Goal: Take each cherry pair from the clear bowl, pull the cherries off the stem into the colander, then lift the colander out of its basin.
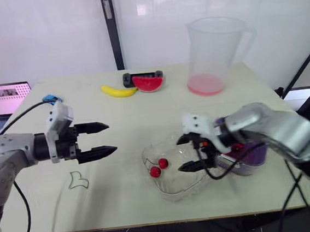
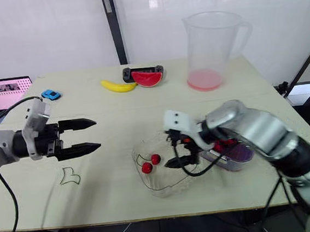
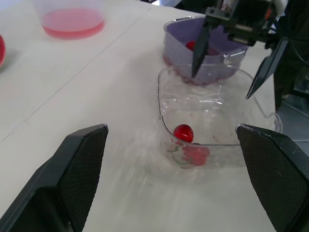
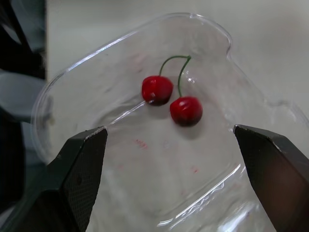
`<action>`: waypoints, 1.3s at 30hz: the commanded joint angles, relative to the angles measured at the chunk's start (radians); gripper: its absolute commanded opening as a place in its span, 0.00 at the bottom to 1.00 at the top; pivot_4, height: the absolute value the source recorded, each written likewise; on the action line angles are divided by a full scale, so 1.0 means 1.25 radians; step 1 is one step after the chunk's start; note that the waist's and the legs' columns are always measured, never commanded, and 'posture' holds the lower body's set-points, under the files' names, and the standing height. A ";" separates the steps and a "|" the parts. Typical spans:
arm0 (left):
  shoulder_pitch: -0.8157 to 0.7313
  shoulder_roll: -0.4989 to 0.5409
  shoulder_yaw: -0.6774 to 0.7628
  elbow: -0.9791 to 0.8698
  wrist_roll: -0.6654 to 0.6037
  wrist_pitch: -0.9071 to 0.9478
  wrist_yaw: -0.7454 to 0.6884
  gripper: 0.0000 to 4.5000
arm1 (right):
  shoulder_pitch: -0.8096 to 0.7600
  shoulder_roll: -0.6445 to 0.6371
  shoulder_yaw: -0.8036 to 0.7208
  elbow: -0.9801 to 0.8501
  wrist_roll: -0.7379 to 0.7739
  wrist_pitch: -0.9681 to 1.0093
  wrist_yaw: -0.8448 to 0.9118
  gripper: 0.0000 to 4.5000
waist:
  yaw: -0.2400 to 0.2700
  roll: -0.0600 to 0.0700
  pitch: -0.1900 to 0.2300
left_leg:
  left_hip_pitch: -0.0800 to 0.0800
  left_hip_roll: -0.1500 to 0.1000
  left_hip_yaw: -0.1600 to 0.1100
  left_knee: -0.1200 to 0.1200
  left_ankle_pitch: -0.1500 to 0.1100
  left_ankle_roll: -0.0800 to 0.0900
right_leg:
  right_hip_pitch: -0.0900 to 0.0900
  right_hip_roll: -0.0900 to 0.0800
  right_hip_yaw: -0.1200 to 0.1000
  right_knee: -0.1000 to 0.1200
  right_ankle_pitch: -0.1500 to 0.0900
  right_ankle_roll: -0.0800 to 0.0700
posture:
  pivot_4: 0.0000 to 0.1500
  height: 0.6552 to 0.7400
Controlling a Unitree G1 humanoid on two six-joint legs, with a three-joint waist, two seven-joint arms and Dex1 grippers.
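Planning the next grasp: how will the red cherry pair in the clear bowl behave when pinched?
The red cherry pair looks small, so probably light. Its round glossy cherries may slip or roll in the clear plastic bowl. The thin green stem likely flexes.

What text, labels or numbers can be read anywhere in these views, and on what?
No text can be read.
Laptop screen: rows of content, too small and blurred to read.
Clear jug: no legible markings.
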 commanded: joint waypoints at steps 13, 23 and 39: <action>0.003 0.012 0.021 -0.082 -0.031 0.071 0.051 0.99 | 0.006 0.146 0.135 0.142 -0.214 -0.141 0.025 1.00 | -0.001 0.000 0.000 | 0.000 0.000 -0.001 0.000 0.000 0.000 | -0.002 0.000 0.000 0.004 0.000 0.000 | 1.00 1.00; -0.004 0.008 0.010 -0.089 -0.027 0.075 0.063 1.00 | 0.045 0.211 0.143 0.201 -0.283 -0.140 0.010 0.59 | -0.001 0.000 0.000 | 0.000 -0.001 0.000 0.001 0.001 -0.002 | -0.004 0.000 0.000 0.009 0.000 0.000 | 1.00 1.00; -0.030 -0.004 -0.028 -0.067 -0.008 0.066 0.063 1.00 | 0.058 0.212 0.093 0.139 -0.289 -0.099 0.019 0.44 | -0.002 -0.001 0.000 | 0.000 -0.001 -0.001 0.001 0.001 -0.002 | -0.004 0.000 0.000 0.009 0.000 0.000 | 1.00 1.00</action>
